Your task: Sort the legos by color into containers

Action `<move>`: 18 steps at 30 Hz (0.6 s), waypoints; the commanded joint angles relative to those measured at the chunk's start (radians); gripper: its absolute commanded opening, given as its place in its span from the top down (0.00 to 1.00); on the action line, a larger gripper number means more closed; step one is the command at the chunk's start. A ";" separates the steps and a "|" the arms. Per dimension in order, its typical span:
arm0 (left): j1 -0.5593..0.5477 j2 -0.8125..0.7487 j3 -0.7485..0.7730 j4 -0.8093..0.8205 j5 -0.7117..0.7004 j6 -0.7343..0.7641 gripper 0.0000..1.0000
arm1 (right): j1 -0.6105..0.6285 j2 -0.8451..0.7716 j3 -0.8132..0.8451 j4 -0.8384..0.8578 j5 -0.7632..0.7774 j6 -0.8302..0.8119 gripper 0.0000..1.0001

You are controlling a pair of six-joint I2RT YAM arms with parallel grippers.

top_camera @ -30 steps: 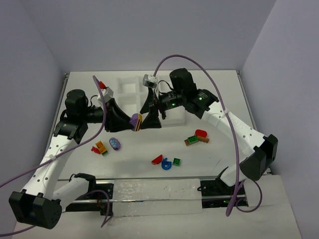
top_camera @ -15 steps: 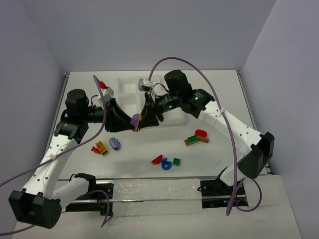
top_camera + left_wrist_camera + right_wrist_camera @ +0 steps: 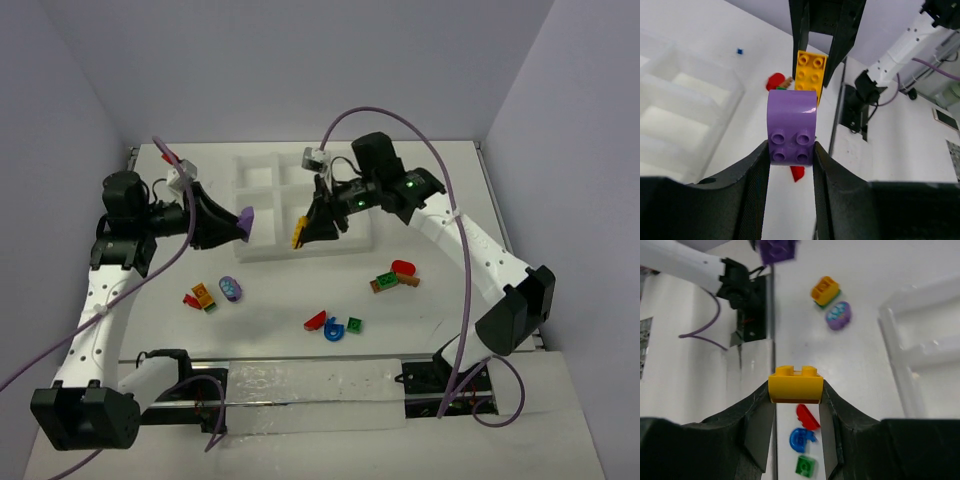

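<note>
My left gripper [image 3: 238, 225] is shut on a purple curved lego [image 3: 246, 217], held in the air over the left edge of the white tray of containers [image 3: 270, 176]. The left wrist view shows that purple lego [image 3: 791, 127] pinched between the tips of the left gripper [image 3: 790, 148], studs facing the camera. My right gripper [image 3: 301, 232] is shut on a yellow lego [image 3: 297, 237] over the tray's front edge. In the right wrist view the yellow lego [image 3: 795, 385] sits across the tips of the right gripper [image 3: 796, 390]. The two held legos are apart, facing each other.
Loose legos lie in front of the tray: a red-orange-green cluster [image 3: 200, 297], a purple oval [image 3: 231, 288], a red half-round [image 3: 315, 321], a blue piece [image 3: 334, 329], a green square [image 3: 355, 324], and a green-orange-red group [image 3: 393, 278]. Purple cables arc over both arms.
The right gripper closed on the yellow lego, which was joined to the purple one. The arms then pulled apart: left went left with purple, right kept yellow.
</note>
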 commanded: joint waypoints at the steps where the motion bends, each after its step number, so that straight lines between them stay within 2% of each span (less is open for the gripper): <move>1: 0.079 0.048 0.113 -0.129 0.052 0.141 1.00 | -0.121 0.006 0.039 -0.140 -0.020 -0.096 1.00; 2: 0.091 0.062 0.136 -0.170 0.043 0.195 1.00 | -0.145 0.015 0.055 -0.167 -0.014 -0.118 1.00; 4: 0.092 0.078 0.155 -0.179 -0.021 0.189 1.00 | -0.171 0.026 0.070 -0.160 0.029 -0.120 1.00; 5: 0.092 0.083 0.151 -0.084 -0.084 0.143 1.00 | -0.182 0.032 0.077 -0.143 0.060 -0.110 1.00; 6: 0.090 0.097 0.144 -0.035 -0.211 0.067 1.00 | -0.197 0.047 0.093 -0.095 0.140 -0.080 1.00; 7: 0.090 0.109 0.149 -0.007 -0.279 0.064 1.00 | -0.203 0.058 0.102 -0.059 0.146 -0.055 1.00; 11: 0.073 0.278 0.275 0.043 -0.622 0.045 1.00 | -0.209 0.162 0.208 0.108 0.571 0.041 1.00; 13: 0.037 0.348 0.330 0.044 -0.702 0.045 1.00 | -0.209 0.222 0.268 0.142 0.652 0.055 1.00; 14: 0.017 0.428 0.375 0.065 -0.771 0.046 1.00 | -0.211 0.284 0.329 0.156 0.779 0.056 1.00; 17: -0.040 0.557 0.445 0.107 -0.925 0.074 1.00 | -0.223 0.425 0.467 0.170 0.887 0.059 1.00; 18: -0.045 0.570 0.452 0.110 -0.937 0.077 1.00 | -0.224 0.460 0.502 0.171 0.915 0.059 1.00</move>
